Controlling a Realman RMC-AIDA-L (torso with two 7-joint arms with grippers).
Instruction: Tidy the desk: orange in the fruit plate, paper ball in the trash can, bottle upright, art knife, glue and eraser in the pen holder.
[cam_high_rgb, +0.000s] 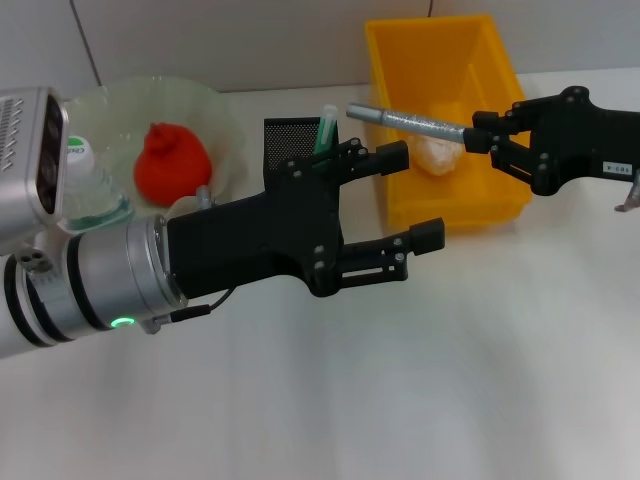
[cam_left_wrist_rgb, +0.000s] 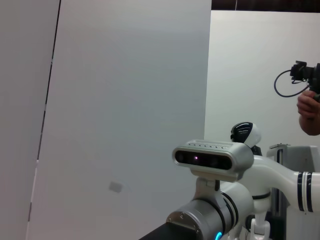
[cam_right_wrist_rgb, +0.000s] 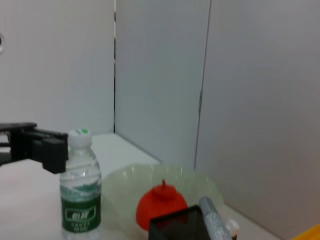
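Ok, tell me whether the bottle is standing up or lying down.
Upright. In the right wrist view the bottle stands on its base on the desk, white cap on top, next to the fruit plate.

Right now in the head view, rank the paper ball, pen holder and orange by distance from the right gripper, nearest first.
From the right gripper:
1. Paper ball, in the yellow bin just beside it.
2. Pen holder, mid-desk behind the left gripper.
3. Orange, in the plate at far left.
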